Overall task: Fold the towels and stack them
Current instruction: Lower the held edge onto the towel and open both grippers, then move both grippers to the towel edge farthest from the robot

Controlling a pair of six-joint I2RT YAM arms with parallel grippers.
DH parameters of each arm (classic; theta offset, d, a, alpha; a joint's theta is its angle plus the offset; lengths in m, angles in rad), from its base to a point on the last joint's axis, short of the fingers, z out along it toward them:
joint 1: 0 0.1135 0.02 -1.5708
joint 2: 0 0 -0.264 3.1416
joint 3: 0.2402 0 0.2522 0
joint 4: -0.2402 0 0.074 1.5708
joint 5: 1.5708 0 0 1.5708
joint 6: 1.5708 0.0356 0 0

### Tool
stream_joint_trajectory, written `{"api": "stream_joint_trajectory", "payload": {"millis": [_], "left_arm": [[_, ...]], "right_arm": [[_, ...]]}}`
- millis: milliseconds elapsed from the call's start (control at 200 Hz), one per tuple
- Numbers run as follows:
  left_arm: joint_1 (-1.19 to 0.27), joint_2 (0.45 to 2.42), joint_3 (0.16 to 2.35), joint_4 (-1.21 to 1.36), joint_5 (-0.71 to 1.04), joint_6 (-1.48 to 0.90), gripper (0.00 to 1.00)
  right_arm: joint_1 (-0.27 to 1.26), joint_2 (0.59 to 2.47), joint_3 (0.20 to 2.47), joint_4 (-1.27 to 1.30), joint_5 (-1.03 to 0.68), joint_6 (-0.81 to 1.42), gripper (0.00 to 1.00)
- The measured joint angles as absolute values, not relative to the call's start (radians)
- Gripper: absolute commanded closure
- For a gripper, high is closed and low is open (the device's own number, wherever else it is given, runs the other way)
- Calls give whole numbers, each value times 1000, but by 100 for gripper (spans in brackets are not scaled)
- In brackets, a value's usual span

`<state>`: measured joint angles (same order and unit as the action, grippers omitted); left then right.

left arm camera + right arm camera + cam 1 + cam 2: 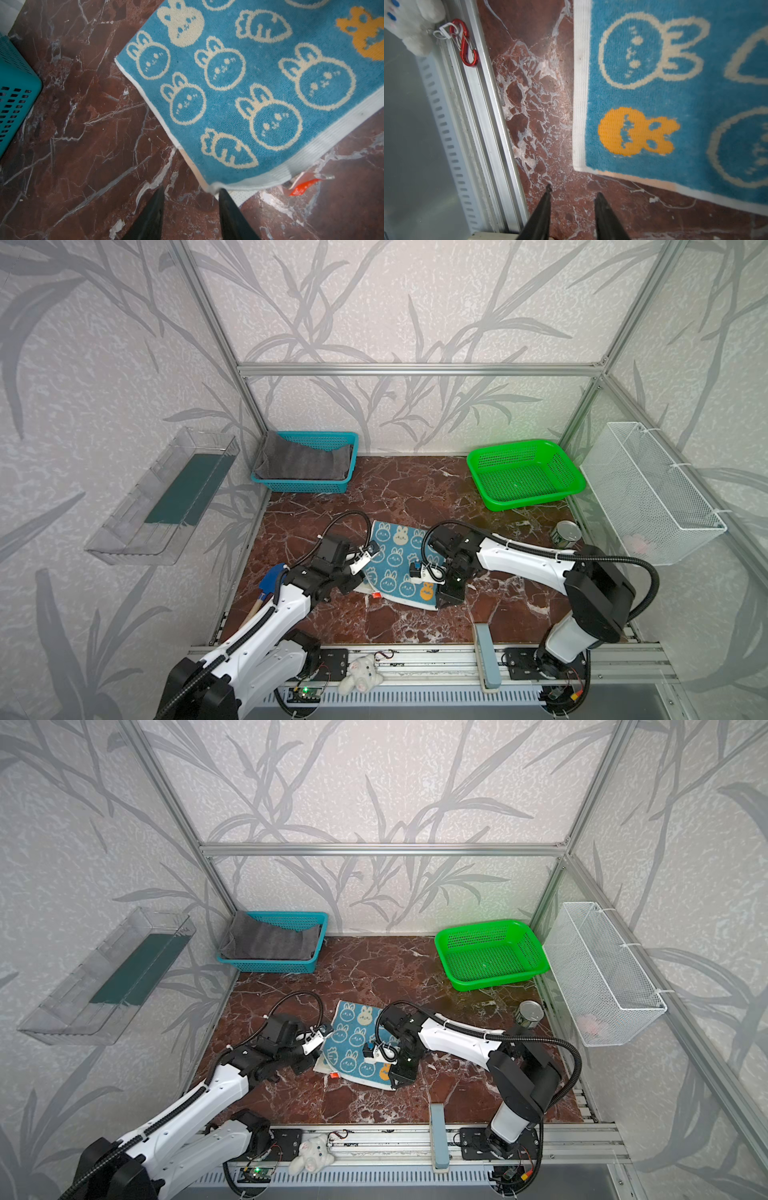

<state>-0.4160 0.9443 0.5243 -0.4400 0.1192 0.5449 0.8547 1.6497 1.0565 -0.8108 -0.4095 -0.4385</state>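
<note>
The small teal towel with white bunnies (397, 562) lies flat in the middle of the marble table (399, 493). A strip of white and orange cloth (301, 187) peeks out from under its near-left corner. My left gripper (191, 189) is open at that corner, its fingertips in the air above the table, with nothing between the jaws. My right gripper (573, 191) is open just off the corner with the orange bunny (633, 133), over bare marble. In both top views the dark grey towel (303, 458) lies crumpled in the teal basket (299, 487).
An empty green basket (525, 472) stands at the back right, with a tin can (568, 533) in front of it. A white wire basket (648, 489) and a clear shelf (162, 497) hang on the side walls. A white plush toy (359, 674) and a red carabiner (467, 45) lie on the front rail.
</note>
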Motion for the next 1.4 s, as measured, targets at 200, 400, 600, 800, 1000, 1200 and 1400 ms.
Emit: {"api": "stream_joint_trajectory", "payload": {"millis": [200, 400, 600, 800, 1000, 1200, 1400], "left_arm": [[-411, 942, 526, -446, 67, 552, 48], [-371, 925, 574, -458, 30, 542, 48], [-363, 958, 654, -430, 64, 444, 48], [-331, 992, 685, -422, 65, 342, 47], [-289, 1029, 780, -433, 69, 253, 35], [-286, 1084, 821, -447, 82, 171, 29], [-286, 1183, 910, -472, 88, 114, 29]], "right_arm": [[842, 1643, 1057, -817, -399, -433, 57], [770, 1612, 1068, -791, -466, -378, 61], [761, 1658, 1085, -727, -520, -273, 72], [781, 1757, 1088, -717, -514, -232, 90], [794, 1870, 1124, -764, -453, -226, 96], [764, 1875, 1163, -837, -318, -273, 98], [712, 1863, 1176, -876, -244, -316, 70]]}}
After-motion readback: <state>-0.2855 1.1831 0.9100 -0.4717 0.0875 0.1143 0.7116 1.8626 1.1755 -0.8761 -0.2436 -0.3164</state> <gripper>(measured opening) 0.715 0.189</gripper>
